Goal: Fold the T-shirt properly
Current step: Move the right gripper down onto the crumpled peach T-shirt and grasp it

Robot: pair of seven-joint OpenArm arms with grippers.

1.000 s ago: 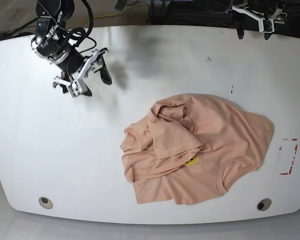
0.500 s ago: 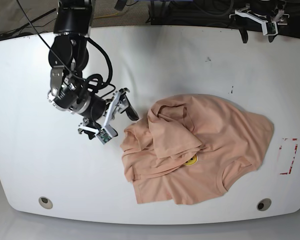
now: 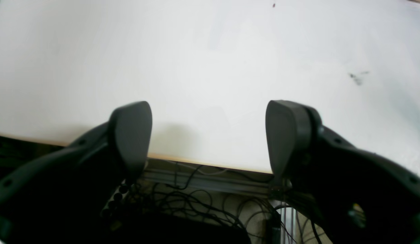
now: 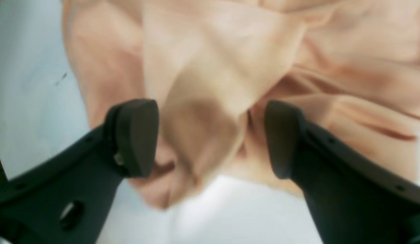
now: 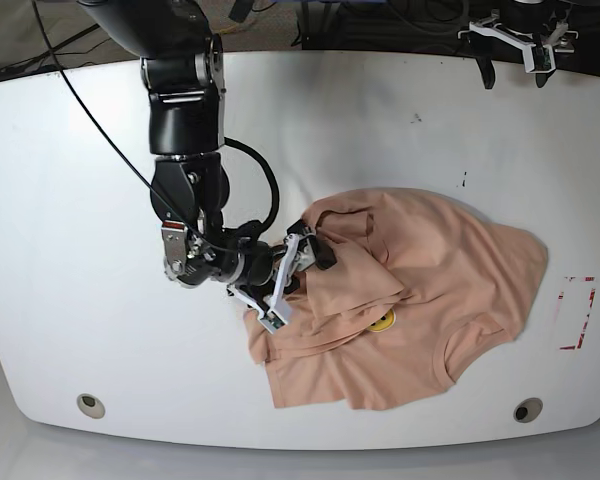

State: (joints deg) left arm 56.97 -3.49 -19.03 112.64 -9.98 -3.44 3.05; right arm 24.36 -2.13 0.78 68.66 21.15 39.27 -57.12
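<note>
The T-shirt lies crumpled on the white table, right of centre in the base view. The right gripper hovers over its bunched left edge, jaws wide apart; only its wrist view shows nothing pinched. The left gripper, also spread open, faces the bare far table edge.

The right arm reaches down and forward, elbow bent, its wrist turned sideways; the right pincer has its dark fingers spread wide apart. The left pincer sits far back, raised, its fingers also spread wide, holding nothing.
</note>
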